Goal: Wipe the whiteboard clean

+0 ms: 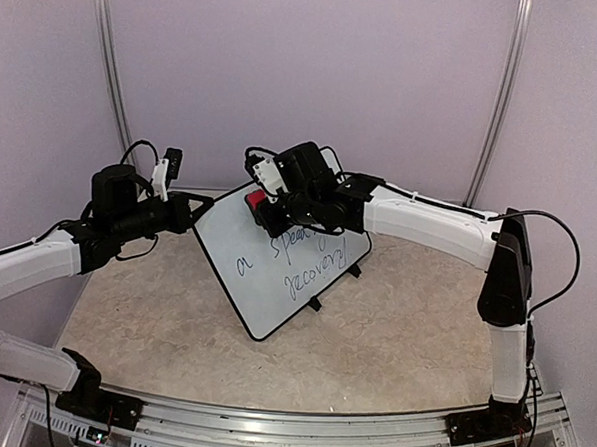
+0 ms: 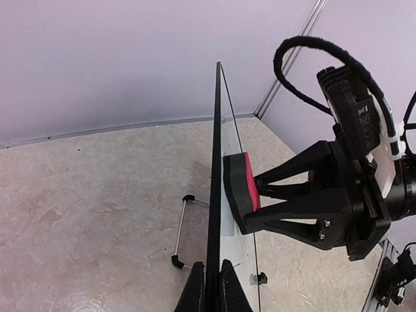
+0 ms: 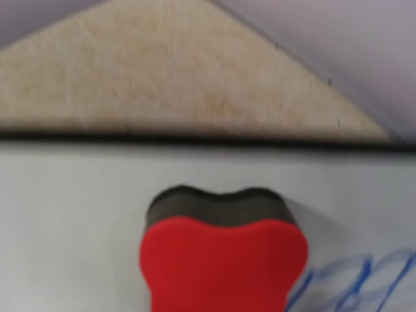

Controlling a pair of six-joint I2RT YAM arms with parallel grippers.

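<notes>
The whiteboard (image 1: 257, 301) stands tilted up on the table, with blue handwriting (image 1: 301, 262) across its middle. My left gripper (image 1: 193, 215) is shut on its upper left edge. In the left wrist view the board (image 2: 215, 188) is edge-on, pinched between my left gripper's (image 2: 214, 268) two black fingers. My right gripper (image 1: 263, 211) is shut on a red eraser (image 1: 254, 198) with a dark felt base. Its felt lies flat against the board's face near the top corner. The eraser (image 2: 242, 185) sits between the right fingers (image 2: 292, 198). Up close, the eraser (image 3: 221, 260) rests on white board (image 3: 78, 208) left of blue strokes (image 3: 354, 286).
A wire stand leg (image 2: 178, 231) with black tips juts from the board's back onto the marbled tabletop (image 1: 403, 329). Small black feet (image 1: 315, 305) show under the board's lower edge. Pale walls and metal corner posts (image 1: 501, 94) enclose the table.
</notes>
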